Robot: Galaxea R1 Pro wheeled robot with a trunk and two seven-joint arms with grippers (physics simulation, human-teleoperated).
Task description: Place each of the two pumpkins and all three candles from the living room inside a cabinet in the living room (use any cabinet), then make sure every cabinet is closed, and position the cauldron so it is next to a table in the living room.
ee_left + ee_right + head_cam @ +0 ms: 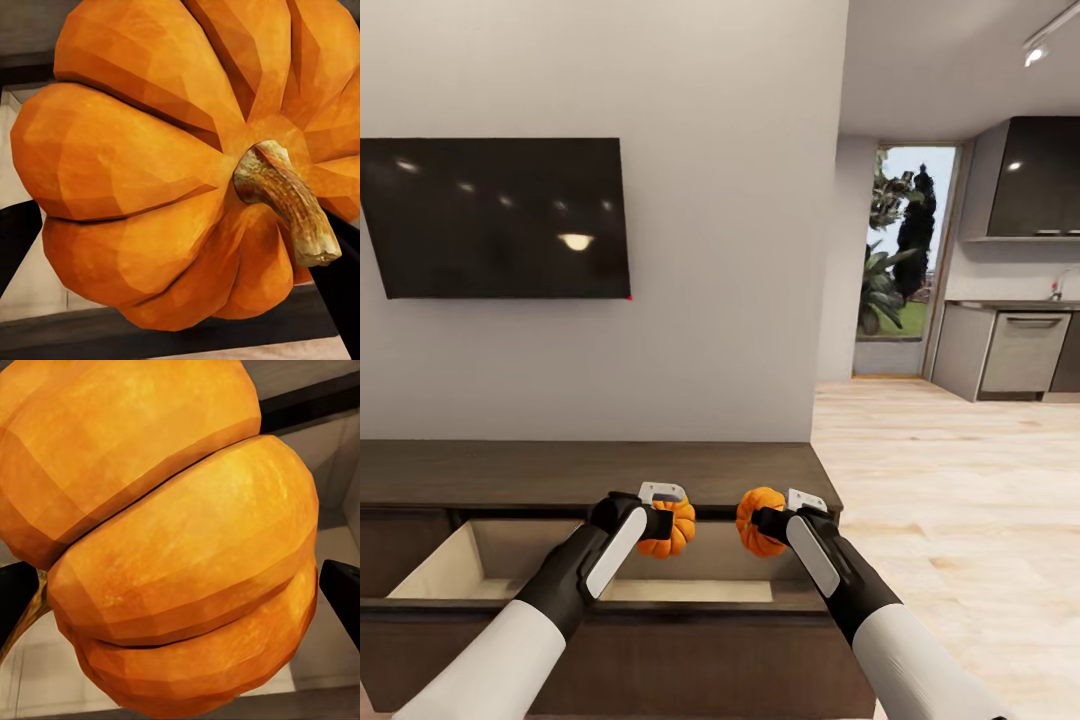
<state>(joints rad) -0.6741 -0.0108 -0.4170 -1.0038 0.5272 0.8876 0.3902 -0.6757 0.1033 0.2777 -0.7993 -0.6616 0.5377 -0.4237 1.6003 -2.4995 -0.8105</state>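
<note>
Over the open top drawer of the long dark-brown cabinet (600, 470), both arms are held out side by side, each carrying a pumpkin. From the head view, the left gripper (665, 520) pinches the left pumpkin (672, 532) and the right gripper (765, 520) pinches the right pumpkin (757, 522); the two fruits hang near each other without touching, above the drawer (490, 560), whose pale wood interior contrasts with the flat, handle-less dark front. Behind the cabinet a glossy black television (500, 215) is mounted on the plain grey wall, and to the far right a light plank floor leads to a kitchen with grey units and a window (905, 260) onto greenery.

The left wrist view gives what the head camera cannot: the left pumpkin (150, 180) up close, with deep ribs meeting at a rough, bent tan stem (289, 199) (faceted like a low-polygon model), and dark fingers (16, 240) at either edge of it. The right wrist view shows the right pumpkin (172, 547) from its side, smooth rounded orange lobes stacked against each other, dark fingers (341, 592) flanking it and the pale drawer floor beyond.
</note>
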